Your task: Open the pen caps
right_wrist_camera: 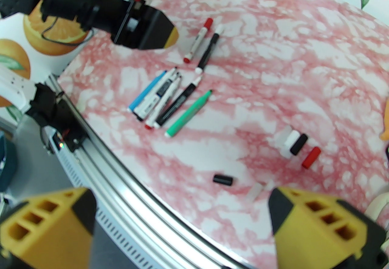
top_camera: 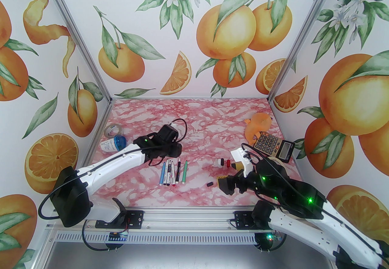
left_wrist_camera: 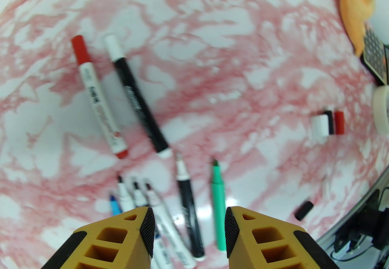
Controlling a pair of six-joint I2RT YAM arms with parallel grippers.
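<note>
Left tool point(left_wrist_camera: 190, 222): released, jaws apart, nothing between them. It hangs by the far ends of a row of six pens point(top_camera: 173, 172) lying side by side on the table point(top_camera: 212, 116). From my left-wrist view the row runs blue pen point(left_wrist_camera: 115, 205), three white ones, a black one, then green pen point(left_wrist_camera: 220, 207). All six show bare tips.

Past the row, two more lie slanted and side by side, apart from the rest: a red-capped pen point(left_wrist_camera: 100, 103) and a white-capped pen point(left_wrist_camera: 139, 103) with a black barrel. Both are closed.

Loose caps point(right_wrist_camera: 299, 144): white, black and red in a tight cluster right of the pens. White and black touch; red is just beside them. A lone black cap point(right_wrist_camera: 223, 179) lies nearer the front edge, well apart from the cluster. Something pale and see-through lies near it; I cannot tell what it is.

Right tool point(right_wrist_camera: 182, 204): released, jaws wide, empty. It sits over the front right of the table, the lone black cap just ahead of it.

Clutter: calculator point(top_camera: 270, 143) and an orange toy point(top_camera: 258, 125) at right rear; tape roll point(top_camera: 113, 130) and a bottle point(top_camera: 113, 143) at left rear.
</note>
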